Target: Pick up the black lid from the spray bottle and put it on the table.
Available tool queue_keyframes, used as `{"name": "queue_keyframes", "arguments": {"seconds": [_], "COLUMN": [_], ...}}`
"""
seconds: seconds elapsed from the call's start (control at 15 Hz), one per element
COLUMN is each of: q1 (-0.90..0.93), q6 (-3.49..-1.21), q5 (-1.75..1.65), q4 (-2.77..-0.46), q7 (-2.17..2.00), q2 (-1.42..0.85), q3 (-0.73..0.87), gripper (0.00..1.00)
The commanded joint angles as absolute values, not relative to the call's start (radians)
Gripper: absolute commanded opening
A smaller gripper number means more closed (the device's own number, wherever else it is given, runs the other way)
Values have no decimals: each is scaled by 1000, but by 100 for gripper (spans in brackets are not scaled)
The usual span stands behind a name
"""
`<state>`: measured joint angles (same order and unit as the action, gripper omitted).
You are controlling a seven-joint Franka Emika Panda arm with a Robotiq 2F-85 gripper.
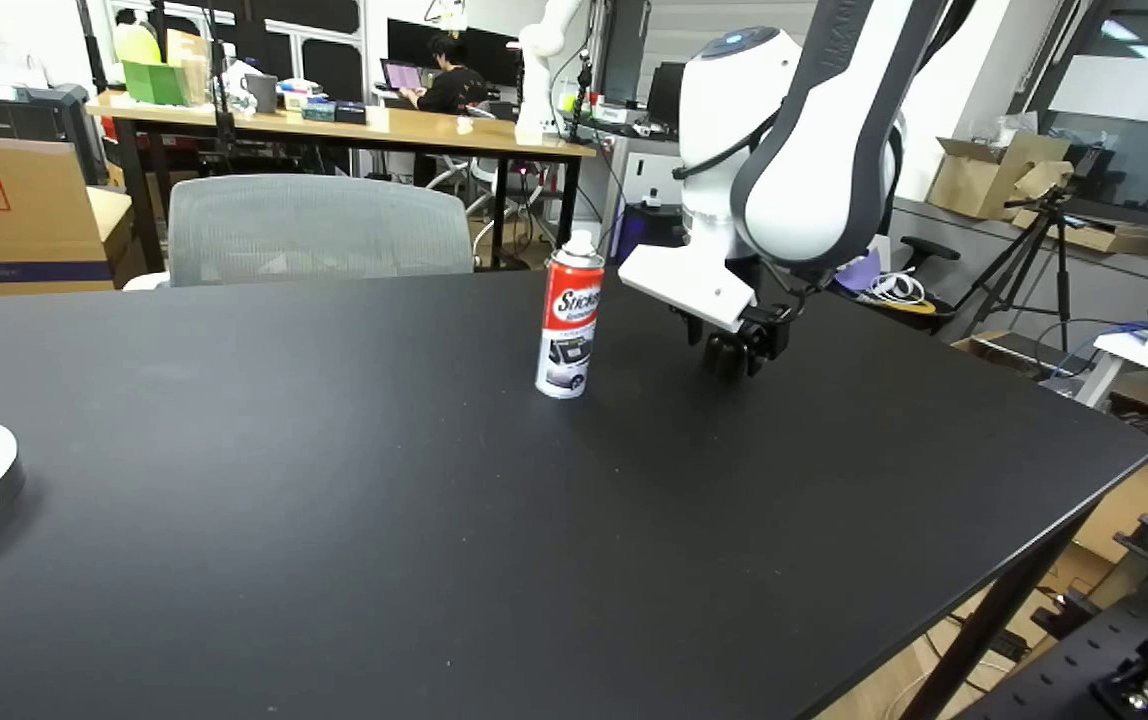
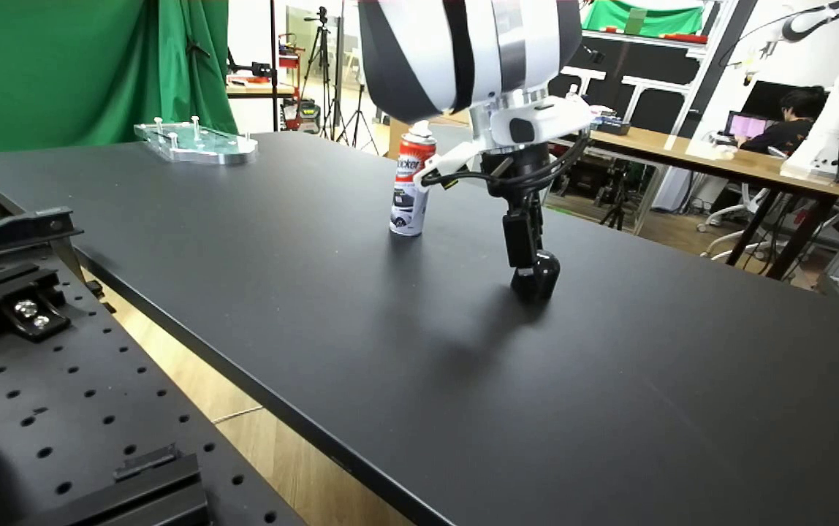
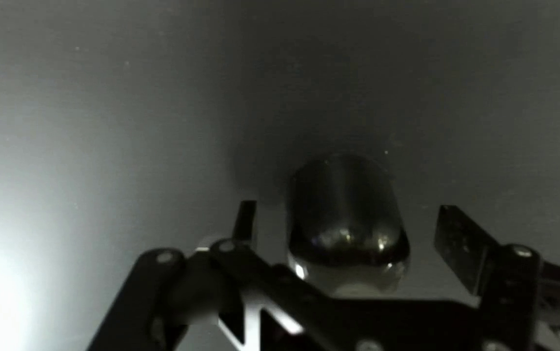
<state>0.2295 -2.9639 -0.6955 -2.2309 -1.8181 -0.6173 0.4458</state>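
Lid [image 3: 342,200], a small glossy black plastic cylinder, stands on the large matte black tabletop [image 1: 384,500], off the upright red-and-white spray can [image 1: 567,320] and near it. Straddling it, the black two-fingered claw [image 3: 348,214] has its jaws parted, a gap showing on either side, so the placing looks complete; the next move likely calls for a straight rise that avoids tipping it. The tabletop is softly lit and lightly flecked. Beyond it, exterior views show a grey mesh chair [image 1: 319,230], a long wood-topped desk [image 1: 414,132] and a hanging green cloth curtain [image 2: 54,73].
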Motion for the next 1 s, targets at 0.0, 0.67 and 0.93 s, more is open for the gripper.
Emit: {"name": "queue_keyframes", "arguments": {"seconds": [0.0,0.67,0.93], "q1": [242,39,30], "q6": [-2979,-2725,-2569], "q5": [-675,-338,-270], "q4": [-2241,-2322,-2319], "q7": [-1852,-1324,-1115], "q2": [-565,-246,-135], "q3": [472,209,195], "gripper": [100,100,100]}}
